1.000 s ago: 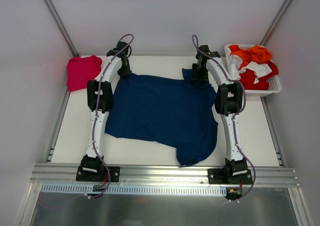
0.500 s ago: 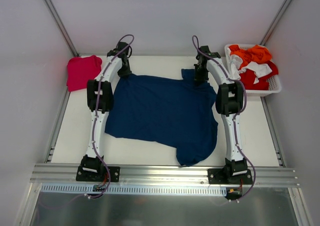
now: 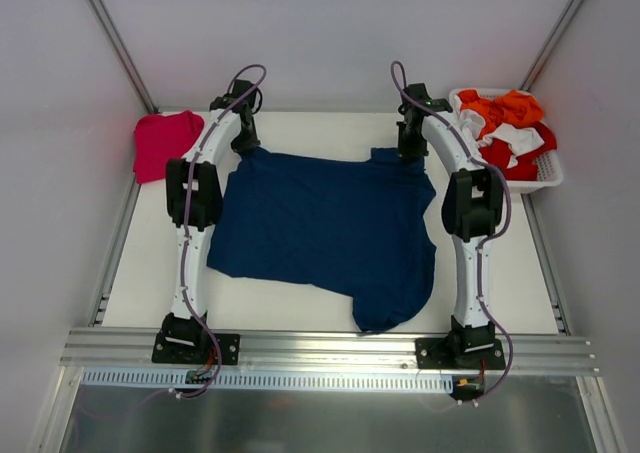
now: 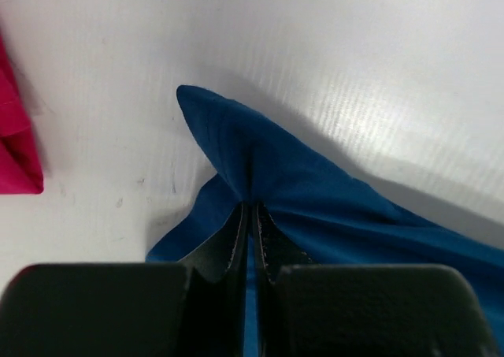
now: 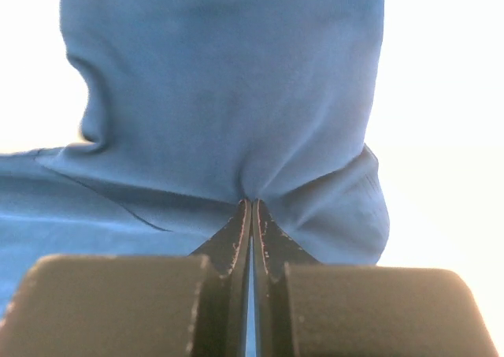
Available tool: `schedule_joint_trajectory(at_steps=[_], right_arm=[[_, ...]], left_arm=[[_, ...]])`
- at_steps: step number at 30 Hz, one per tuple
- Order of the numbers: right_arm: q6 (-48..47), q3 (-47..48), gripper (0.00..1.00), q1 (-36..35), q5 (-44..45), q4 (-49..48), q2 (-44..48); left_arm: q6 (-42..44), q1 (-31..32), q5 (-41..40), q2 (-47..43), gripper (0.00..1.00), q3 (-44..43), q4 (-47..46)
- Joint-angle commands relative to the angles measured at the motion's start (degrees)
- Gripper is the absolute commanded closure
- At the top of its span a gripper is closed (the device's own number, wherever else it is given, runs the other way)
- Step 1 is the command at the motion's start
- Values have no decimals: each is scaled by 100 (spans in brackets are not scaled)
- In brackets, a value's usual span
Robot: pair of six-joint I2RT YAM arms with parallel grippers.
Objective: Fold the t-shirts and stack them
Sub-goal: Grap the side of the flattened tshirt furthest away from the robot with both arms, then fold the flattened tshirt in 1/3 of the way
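Gripped a small fold of the blue shirt (image 4: pixel 315 191) in the left gripper (image 4: pixel 250 209), shut tight, at the shirt's far left corner. Gripped the far right corner the same way in the right gripper (image 5: pixel 251 203), with cloth bunched at the tips. Held both far corners at once, most likely to lift that edge evenly and bring it over toward the near side for a fold. Left the rest spread across the middle of the table (image 3: pixel 140 273), one sleeve reaching the near edge. Kept the pink shirt (image 3: pixel 165 145) at the far left, well apart, looking folded, maybe to start the stack. Left more clothes (image 3: pixel 505 133) in the basket (image 3: pixel 552 173) at the far right.
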State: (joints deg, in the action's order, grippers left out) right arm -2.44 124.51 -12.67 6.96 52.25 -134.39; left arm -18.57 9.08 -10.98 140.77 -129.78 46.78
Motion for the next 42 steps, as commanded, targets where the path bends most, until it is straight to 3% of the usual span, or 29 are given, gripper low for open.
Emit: schedule_joint_trajectory(at_steps=[1,11,29,42], right_arm=[[-125,-119,99,1,332,5,747],[-99,-1437,99,-201,499,-312,1573],[244,-4250,100,-1247,1114,-699,3910],[920,-5638,99,-1888,1202,-795,4219]], left_arm=[[28,102,-378,-726,100,57,94],[-77,357,-853,-1235,100,874,94],[-683,735,-1512,-2791,100,3397,-3],[-754,779,-1389,-2793,100,4224,-64]])
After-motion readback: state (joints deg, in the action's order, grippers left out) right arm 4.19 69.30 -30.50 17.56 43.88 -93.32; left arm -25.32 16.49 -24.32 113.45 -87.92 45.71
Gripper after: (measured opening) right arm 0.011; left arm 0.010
